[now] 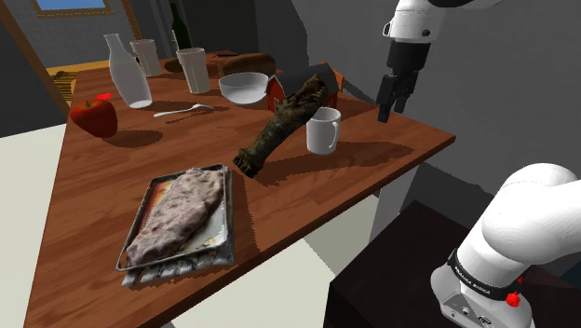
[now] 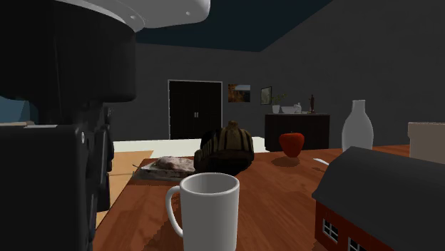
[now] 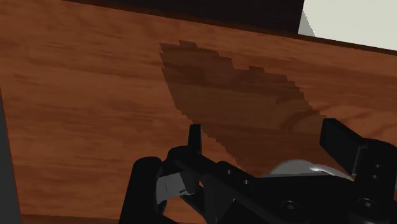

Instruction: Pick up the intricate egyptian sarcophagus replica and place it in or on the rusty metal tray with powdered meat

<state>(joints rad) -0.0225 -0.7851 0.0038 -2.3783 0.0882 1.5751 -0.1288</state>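
Observation:
The sarcophagus replica (image 1: 284, 123) is a long dark brown-green figure lying on the wooden table (image 1: 112, 186), its head end toward a red barn model (image 1: 277, 90). In the second exterior view the sarcophagus (image 2: 227, 148) shows end-on behind a white mug (image 2: 207, 210). The rusty tray (image 1: 138, 244) holds a pinkish-grey slab of powdered meat (image 1: 177, 216) near the table's front edge; the tray (image 2: 151, 171) also sits left of the sarcophagus. My gripper (image 1: 391, 112) hangs open above the table, right of the mug (image 1: 324, 129), holding nothing. In the wrist view the fingers (image 3: 194, 137) stand apart over bare wood.
A white bowl (image 1: 244, 87), two glasses (image 1: 195, 69), a pale bottle (image 1: 128, 73), a spoon (image 1: 182, 110) and a red apple (image 1: 94, 116) stand toward the back of the table. The table's edge (image 1: 410, 166) runs just below the gripper.

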